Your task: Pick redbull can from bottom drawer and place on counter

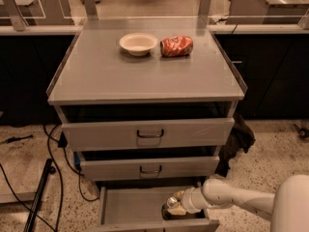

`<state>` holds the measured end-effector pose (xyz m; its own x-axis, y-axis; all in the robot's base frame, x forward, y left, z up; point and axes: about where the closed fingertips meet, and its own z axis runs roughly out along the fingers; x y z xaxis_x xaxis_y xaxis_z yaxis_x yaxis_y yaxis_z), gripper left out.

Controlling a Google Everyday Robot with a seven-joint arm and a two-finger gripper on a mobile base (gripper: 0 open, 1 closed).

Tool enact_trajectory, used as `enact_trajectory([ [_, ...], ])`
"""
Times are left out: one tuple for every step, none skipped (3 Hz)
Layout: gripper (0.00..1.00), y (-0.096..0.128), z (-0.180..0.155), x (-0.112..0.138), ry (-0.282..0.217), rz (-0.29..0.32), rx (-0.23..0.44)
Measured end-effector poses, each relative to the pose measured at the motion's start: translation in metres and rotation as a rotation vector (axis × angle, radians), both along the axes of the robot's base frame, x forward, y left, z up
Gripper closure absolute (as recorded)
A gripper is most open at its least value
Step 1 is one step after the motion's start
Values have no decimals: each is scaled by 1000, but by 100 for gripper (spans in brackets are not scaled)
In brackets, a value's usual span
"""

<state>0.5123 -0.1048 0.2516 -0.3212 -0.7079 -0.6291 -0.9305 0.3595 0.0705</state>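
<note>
The bottom drawer (130,207) is pulled open at the bottom of the camera view, its grey floor bare on the left. The redbull can (170,206) is being lifted at the drawer's right side, only its shiny lid and upper body showing. My gripper (175,207) reaches in from the right on a white arm, and its pale fingers sit around the can. The counter (145,71) is the flat grey top of the cabinet above.
A white bowl (138,43) and a crushed red-orange soda can (176,46) lie at the back of the counter. Two drawers with dark loop handles (150,134) sit partly open above the bottom one. Cables and a dark stand (38,192) lie on the floor at left.
</note>
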Motion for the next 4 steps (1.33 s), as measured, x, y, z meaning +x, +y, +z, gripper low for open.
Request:
enact_trajectory([
  [100,1,66,-13,-15,69,-21],
  [100,16,136,-38,-36,86,-45],
  [100,14,169,-53,-53,108,-90],
  [100,12,171,-48,-64,109,-92],
])
